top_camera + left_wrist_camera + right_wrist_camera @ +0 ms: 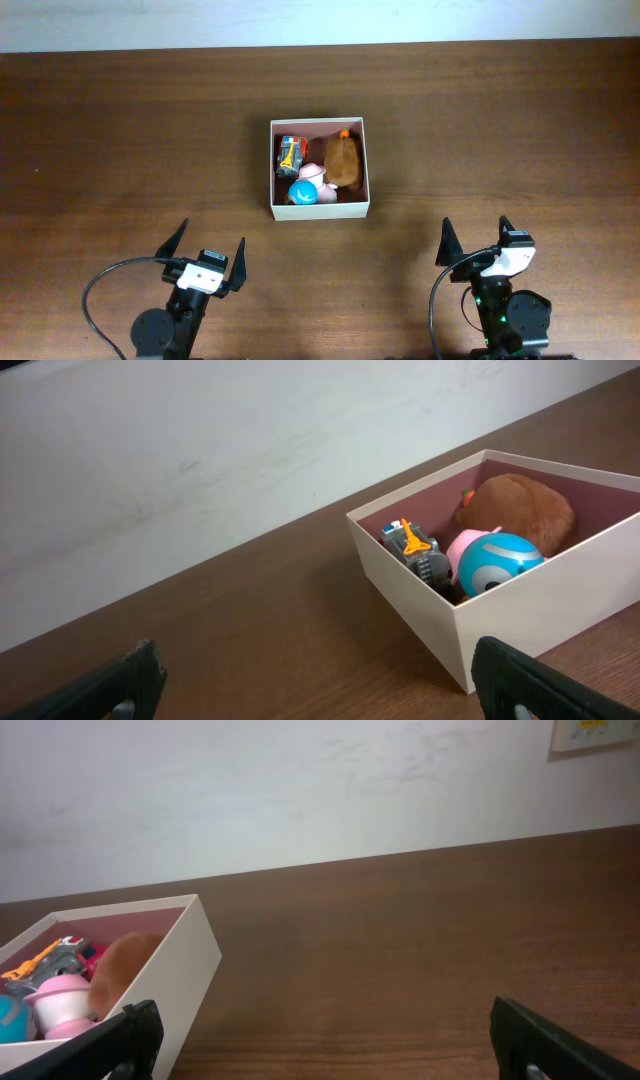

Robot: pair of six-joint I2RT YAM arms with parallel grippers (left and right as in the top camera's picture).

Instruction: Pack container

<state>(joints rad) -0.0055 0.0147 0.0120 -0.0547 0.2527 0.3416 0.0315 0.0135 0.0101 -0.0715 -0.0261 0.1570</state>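
Logging the container [320,211], a square shallow box with thin white walls and a dusty pink-brown inside, resting flat on a dark brown wood-grain table [120,130]. Counting four toys inside the container: a brown fuzzy plush toy [343,160] filling its right half toward the back, a grey and orange hard plastic toy truck [290,155] against its left wall, a rounded glossy pink toy [311,174] near its middle, and a shiny blue ball with a white ring [303,193] by its front wall. Spotting no toy outside the container in any view, so judging the packing close to finished. Noting the left gripper [213,232] well short of the container's front-left corner, spread wide and holding nothing. Noting the right gripper [476,224] well off its front-right corner, likewise splayed and empty. Judging the container as light thin card: stiff along the folded corners, probably bowing at mid-wall under a pinch, smooth enough to slide on the wood if nudged. Expecting little added weight from the toys. Treating the plush toy as soft and squashable, the blue ball as apt to roll on any tilt. Favouring a hold on the rim near a corner, straddling the wall, perhaps at the front-right corner, seemingly showing bare floor there, and keeping everything level.
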